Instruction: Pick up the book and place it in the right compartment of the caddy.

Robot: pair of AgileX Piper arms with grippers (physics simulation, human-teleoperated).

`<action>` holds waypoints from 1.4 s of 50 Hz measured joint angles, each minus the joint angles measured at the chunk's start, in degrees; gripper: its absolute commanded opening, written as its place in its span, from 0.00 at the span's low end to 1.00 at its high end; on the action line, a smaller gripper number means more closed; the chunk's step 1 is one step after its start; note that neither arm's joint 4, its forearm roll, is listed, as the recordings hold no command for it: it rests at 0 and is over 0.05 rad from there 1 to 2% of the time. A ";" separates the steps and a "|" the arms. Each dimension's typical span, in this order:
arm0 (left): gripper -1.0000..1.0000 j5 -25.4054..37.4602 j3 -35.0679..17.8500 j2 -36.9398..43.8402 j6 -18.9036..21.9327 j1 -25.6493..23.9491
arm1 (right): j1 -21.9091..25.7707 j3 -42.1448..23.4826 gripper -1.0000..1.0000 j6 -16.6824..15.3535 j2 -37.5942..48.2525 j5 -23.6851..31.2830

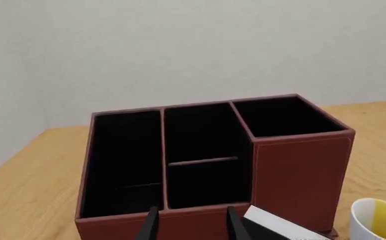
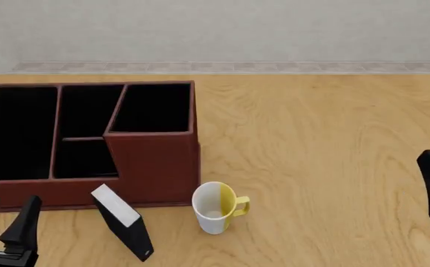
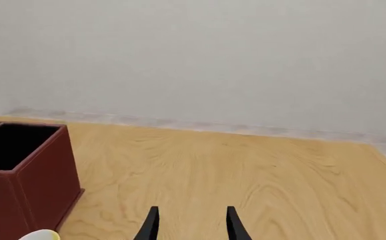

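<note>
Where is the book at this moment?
In the front view the book stands tilted on the table, just in front of the caddy, left of the mug. The left gripper is near it, not holding it.

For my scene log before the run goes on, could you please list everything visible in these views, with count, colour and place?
caddy: one, reddish-brown with black lining, four sections, far left of the table.
right compartment: one, black inside, the tallest section, nothing in it.
book: one, black cover with white page edges, standing tilted just in front of the caddy.
mug: one, white and yellow, right of the book, near the caddy's front right corner.
table: one, light wood.
wall: one, pale grey, behind the table.
left gripper: one, black, open, near edge, left.
right gripper: one, black, open, right side.
</note>
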 measured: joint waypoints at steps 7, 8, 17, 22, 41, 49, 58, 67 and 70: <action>1.00 0.07 0.02 0.00 0.35 -0.15 | 3.66 -3.54 1.00 -1.40 4.00 1.50; 1.00 0.08 0.02 0.00 0.42 -0.19 | 4.26 -3.96 1.00 -1.67 4.61 1.69; 1.00 0.18 0.03 0.01 0.93 -0.36 | 9.78 -7.37 1.00 -3.88 9.80 3.51; 1.00 0.27 0.04 0.02 1.06 -0.37 | 12.61 -9.84 1.00 -4.88 12.02 5.00; 1.00 0.40 0.06 0.70 0.68 -0.10 | 26.33 -19.86 1.00 -7.67 22.51 9.05; 1.00 -0.31 0.08 2.32 -0.16 0.53 | 31.96 -23.52 1.00 -7.92 28.38 9.80; 1.00 -0.95 0.08 3.49 0.24 0.51 | 36.09 -29.06 1.00 -9.20 33.70 11.14; 1.00 -1.39 0.09 4.36 2.41 -0.26 | 40.88 -36.17 1.00 -10.10 40.57 14.08; 1.00 -1.66 0.08 4.90 3.37 -0.59 | 41.85 -38.03 1.00 -10.44 42.40 14.79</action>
